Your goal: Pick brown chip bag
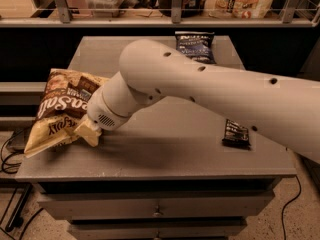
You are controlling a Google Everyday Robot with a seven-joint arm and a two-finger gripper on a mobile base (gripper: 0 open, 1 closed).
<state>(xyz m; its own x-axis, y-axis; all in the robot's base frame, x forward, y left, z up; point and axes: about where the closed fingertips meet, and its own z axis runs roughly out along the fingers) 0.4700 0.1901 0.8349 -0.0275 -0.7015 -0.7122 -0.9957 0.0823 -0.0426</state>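
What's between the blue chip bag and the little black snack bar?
The robot's arm crosses above that stretch in the camera view; its gripper is at the brown chip bag, far left.

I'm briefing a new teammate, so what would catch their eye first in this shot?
The pale robot arm reaches across from the right. Its gripper sits at the table's left edge, clamped on the brown chip bag, which tilts up past that edge. A dark blue chip bag lies at the back, a black snack bar to the right.

End effector [89, 132] on brown chip bag [57, 109] at table's [165, 156] left edge
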